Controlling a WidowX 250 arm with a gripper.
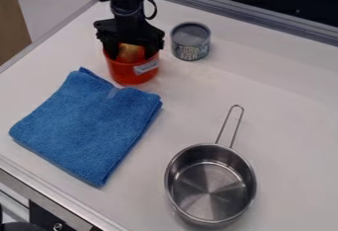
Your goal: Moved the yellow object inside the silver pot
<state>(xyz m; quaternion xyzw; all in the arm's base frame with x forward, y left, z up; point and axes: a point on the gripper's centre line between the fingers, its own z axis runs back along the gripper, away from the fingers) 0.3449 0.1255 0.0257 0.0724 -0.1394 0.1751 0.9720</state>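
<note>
Object (pixel 131 52) in cup (pixel 125 74), cloth (pixel 89 121) before, pot (pixel 210 188) right

White tabletop (pixel 290 92), metal rail (pixel 264 20), tan panel (pixel 12 22).

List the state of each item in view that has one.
Yellow object: inside the red cup, not in the pot.
Red cup: upright, open-topped.
Silver pot: upright, uncovered, empty.
Can: upright; whether opened, cannot tell.
Blue cloth: folded, lying flat.
Gripper: lowered into the cup, at the yellow object.
</note>
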